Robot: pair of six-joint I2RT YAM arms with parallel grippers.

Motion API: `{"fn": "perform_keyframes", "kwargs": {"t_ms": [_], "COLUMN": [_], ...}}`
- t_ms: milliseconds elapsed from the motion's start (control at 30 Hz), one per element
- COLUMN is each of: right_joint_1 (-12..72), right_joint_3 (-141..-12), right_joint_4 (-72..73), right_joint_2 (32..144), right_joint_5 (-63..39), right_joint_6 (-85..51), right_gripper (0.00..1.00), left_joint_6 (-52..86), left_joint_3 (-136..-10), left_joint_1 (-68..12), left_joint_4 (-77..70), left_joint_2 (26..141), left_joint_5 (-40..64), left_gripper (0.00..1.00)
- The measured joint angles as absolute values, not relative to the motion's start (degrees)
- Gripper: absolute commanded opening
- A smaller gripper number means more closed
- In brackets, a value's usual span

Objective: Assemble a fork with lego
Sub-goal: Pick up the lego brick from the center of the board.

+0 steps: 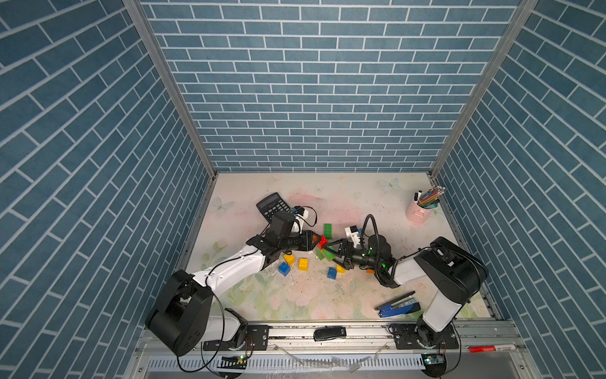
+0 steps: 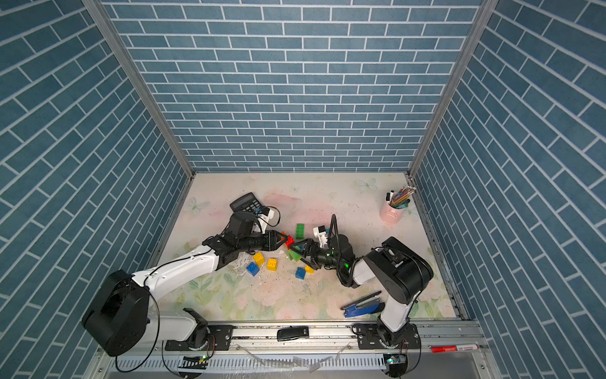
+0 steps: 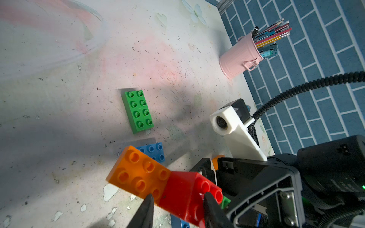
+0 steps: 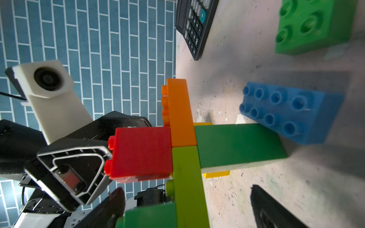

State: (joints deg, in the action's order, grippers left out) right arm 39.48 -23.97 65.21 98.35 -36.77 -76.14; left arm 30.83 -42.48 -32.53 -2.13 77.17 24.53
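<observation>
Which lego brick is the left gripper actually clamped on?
The red brick, pinched between the left gripper's fingers; the orange brick joined to it juts beyond them.

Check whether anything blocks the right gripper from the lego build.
Nothing visible does. The right gripper stands open, with the lime brick of the build between its fingers. The left gripper holds the same build by its red brick and does not cross that gap.
</observation>
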Motion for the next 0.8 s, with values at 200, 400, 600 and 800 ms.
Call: {"fn": "perform_keyframes", "kwargs": {"t_ms": [200,400,600,800], "right_joint_1": [37.39,36.58,36.58,36.58], "right_joint_3": [-23.97,-28.25,-39.0,-39.99], "right_joint_4": [51.24,20.69,-12.62,-27.68], "right_joint_2": [85.71,66.43,60.75,62.24], "right_joint_5": [-33.17,-22.63,-7.35,-2.79], "right_joint_6": [-69.01,-54.72,-42.72,-37.15], "right_gripper": [0.99,0.85,0.75,0.73], "left_joint_6": [30.81,30.65,30.46,30.06], "left_joint_3": [-42.5,-42.92,-43.92,-44.69], "left_joint_1": [-32.53,-32.53,-32.53,-32.53], "left_joint_4": [-2.24,-2.2,-1.54,-0.49], "left_joint_2": [77.28,77.71,78.46,78.76], "left_joint_5": [24.62,24.75,25.08,25.15], "left_gripper": [0.42,0.42,0.43,0.43]}}
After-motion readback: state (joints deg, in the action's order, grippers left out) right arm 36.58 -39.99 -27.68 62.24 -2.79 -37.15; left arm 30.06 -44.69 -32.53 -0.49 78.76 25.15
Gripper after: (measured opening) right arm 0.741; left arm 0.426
